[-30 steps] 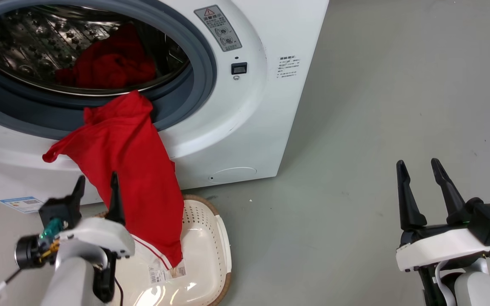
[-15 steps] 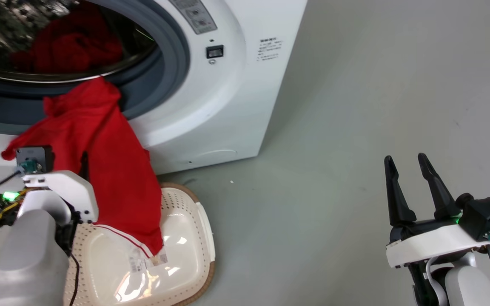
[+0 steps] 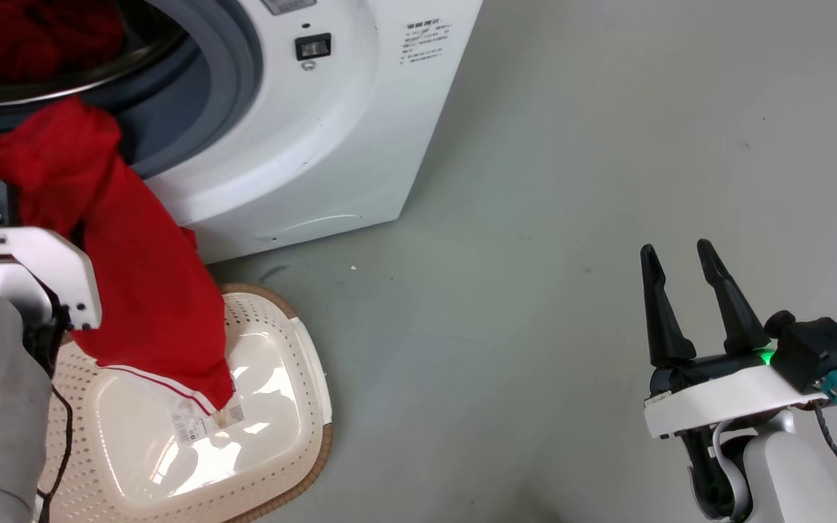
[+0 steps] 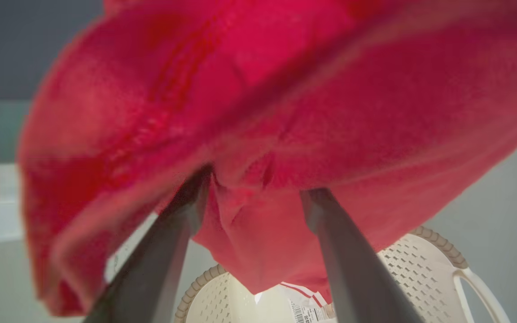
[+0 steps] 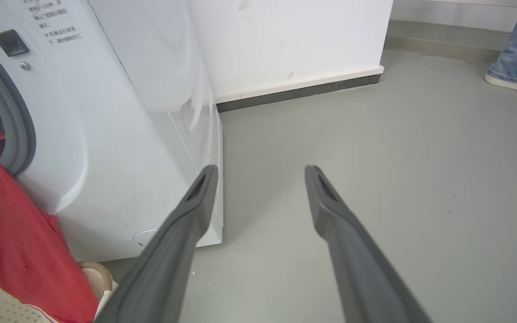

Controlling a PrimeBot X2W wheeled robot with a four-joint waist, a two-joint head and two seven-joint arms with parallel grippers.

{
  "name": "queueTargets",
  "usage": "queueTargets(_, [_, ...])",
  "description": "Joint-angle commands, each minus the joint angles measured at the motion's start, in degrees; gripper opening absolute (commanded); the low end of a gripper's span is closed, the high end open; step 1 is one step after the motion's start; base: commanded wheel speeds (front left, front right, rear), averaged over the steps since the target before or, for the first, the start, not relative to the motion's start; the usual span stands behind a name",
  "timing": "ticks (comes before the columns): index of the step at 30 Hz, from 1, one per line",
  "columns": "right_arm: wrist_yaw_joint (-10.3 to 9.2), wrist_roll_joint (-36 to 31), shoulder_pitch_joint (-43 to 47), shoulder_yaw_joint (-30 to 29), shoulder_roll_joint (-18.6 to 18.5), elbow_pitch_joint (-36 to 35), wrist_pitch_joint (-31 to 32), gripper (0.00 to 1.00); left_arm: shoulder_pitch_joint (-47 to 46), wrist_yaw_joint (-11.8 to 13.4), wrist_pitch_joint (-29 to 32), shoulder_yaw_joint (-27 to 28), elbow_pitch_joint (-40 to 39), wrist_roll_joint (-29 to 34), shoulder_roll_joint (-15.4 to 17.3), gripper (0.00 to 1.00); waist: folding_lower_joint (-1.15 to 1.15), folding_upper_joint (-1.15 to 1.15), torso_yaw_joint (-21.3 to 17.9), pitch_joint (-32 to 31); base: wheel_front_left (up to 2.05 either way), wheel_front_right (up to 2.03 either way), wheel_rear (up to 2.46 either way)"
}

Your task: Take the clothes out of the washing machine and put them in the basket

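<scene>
clothes [image 3: 142, 290] partly in washing machine [image 3: 302, 145]; partly over basket [image 3: 314, 385].

The head view looks steeply down, washer [image 3: 302, 145] at 11 o'clock, basket [image 3: 313, 378] at 8. The left wrist view sits tight against the clothes [image 4: 285, 112], the same basket below at 6. The right wrist view looks low across the floor [image 5: 397, 157], with washer, clothes and basket shared at 9 to 7.
</scene>
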Motion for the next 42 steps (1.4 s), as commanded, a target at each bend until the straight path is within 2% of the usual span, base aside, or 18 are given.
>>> queueTargets(1, [-0.03, 0.3, -0.7, 0.1, 0.0, 0.4, -0.3, 1.00, -1.0, -0.3, 0.2, -0.3, 0.4, 0.1, 0.1, 1.00, -0.01, 0.00, -0.5, 0.6, 0.00, 0.00, 0.00])
queueTargets(8, [-0.04, 0.7, -1.4, 0.6, 0.0, 1.5, -0.8, 1.00, -4.0, 0.2, 1.2, -0.6, 3.6, -0.3, 1.0, 1.00, -0.01, 0.00, -1.3, 1.0, 0.00, 0.00, 0.00])
queueTargets(9, [-0.04, 0.7, -1.4, 0.6, 0.0, 1.6, -0.9, 1.00, -4.4, 0.4, 1.1, -0.6, 4.0, -0.5, 1.0, 0.91, -0.01, 0.00, -1.4, 1.0, 0.00, 0.00, 0.00])
queueTargets(10, [-0.04, 0.7, -1.5, 0.6, 0.0, 1.6, -0.9, 1.00, -4.8, 0.5, 0.9, -0.7, 4.2, -0.4, 1.1, 0.41, -0.01, 0.00, -1.4, 1.0, 0.00, 0.00, 0.00])
queueTargets(11, [-0.04, 0.7, -1.5, 0.5, 0.0, 1.7, -1.0, 1.00, -5.1, 0.4, 0.7, -0.8, 4.5, -0.5, 1.1, 0.00, -0.01, 0.00, -1.4, 0.9, 0.00, 0.00, 0.00])
queueTargets(19, [-0.04, 0.0, -1.2, -0.2, 0.0, 2.1, -1.1, 1.00, -4.6, 0.9, -1.8, -0.7, 6.1, -1.6, 0.4, 0.00, -0.01, 0.00, -0.8, -1.0, 0.00, 0.00, 0.00])
queueTargets(31, [-0.04, -1.9, 1.8, -2.3, 0.0, 1.5, -0.1, 1.00, 3.2, 1.8, -14.2, 0.4, 5.6, -4.3, -3.7, 0.00, -0.01, 0.00, 3.2, -9.3, 0.00, 0.00, 0.00])
queueTargets(37, [-0.04, -2.6, 3.4, -3.2, 0.0, 0.0, 1.4, 1.00, 8.4, 2.4, -16.0, 1.3, 0.5, -5.4, -5.9, 0.00, -0.01, 0.00, 4.9, -12.4, 0.00, 0.00, 0.00])
queueTargets(42, [-0.04, -2.7, 4.8, -3.8, 0.0, -1.0, 2.5, 1.00, 16.7, 3.6, -16.0, 2.2, -9.6, -5.2, -8.2, 0.00, -0.01, 0.00, 5.6, -14.2, 0.00, 0.00, 0.00])
